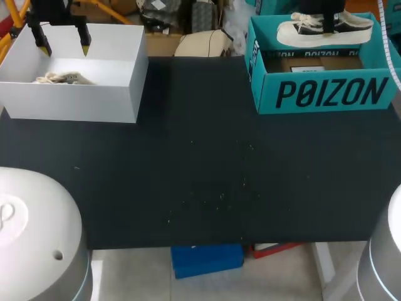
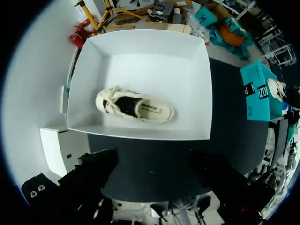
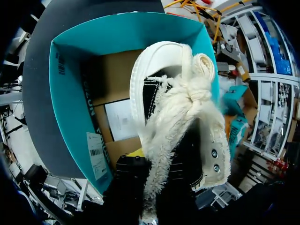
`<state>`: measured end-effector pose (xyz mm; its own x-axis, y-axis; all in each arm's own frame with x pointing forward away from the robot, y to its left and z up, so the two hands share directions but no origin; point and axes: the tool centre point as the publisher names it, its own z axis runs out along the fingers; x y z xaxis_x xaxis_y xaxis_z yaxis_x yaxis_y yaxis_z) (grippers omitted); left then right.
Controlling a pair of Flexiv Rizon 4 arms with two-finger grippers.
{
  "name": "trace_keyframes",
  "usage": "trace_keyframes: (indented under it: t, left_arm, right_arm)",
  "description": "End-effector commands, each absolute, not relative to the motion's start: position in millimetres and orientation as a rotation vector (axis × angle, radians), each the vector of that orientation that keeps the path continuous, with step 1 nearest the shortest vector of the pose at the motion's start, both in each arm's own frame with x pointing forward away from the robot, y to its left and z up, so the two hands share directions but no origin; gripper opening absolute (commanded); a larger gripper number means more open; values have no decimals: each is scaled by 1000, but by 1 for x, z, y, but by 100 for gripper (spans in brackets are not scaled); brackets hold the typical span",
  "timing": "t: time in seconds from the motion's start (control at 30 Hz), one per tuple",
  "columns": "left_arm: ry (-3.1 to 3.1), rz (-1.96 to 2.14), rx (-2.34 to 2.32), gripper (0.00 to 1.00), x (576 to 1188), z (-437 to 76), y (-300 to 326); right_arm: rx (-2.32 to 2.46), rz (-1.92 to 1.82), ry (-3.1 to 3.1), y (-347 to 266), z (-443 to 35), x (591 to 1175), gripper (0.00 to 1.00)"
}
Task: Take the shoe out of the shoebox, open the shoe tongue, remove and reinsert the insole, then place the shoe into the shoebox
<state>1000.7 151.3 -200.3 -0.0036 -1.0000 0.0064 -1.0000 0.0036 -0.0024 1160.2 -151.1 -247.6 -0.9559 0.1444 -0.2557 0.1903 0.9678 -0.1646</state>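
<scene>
The black-and-white shoe point(image 1: 326, 28) hangs just above the open teal shoebox point(image 1: 326, 94) at the table's point(image 1: 200, 175) far right, clamped in the right end effector point(image 1: 324, 19). The left end effector point(image 1: 63, 42), fingers apart, hovers over a white box point(image 1: 75, 94) holding a cream shoe point(image 2: 136, 105)

Dark table point(image 1: 200, 175) holds white box point(image 1: 69, 100) and teal shoebox point(image 1: 326, 94).

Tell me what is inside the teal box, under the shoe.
Brown cardboard and a white paper sheet lie on the teal box's floor. The shoe, lifted above it, covers the rest of the floor, so that part cannot be seen.
</scene>
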Motion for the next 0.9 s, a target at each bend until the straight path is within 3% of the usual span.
trace_keyframes:
  t: [0.03,0.37,0.9]
  left_arm:
    - [-2222,4,2218,100,1000,-200,151]
    - [-2222,4,2218,100,1000,-200,151]
    - [-2222,4,2218,100,1000,-200,151]
  right_arm:
    - [197,-307,2730,-117,-112,1086,0]
    - [52,-328,2634,-55,-49,1004,0]
    - [51,-208,2572,94,-95,868,0]
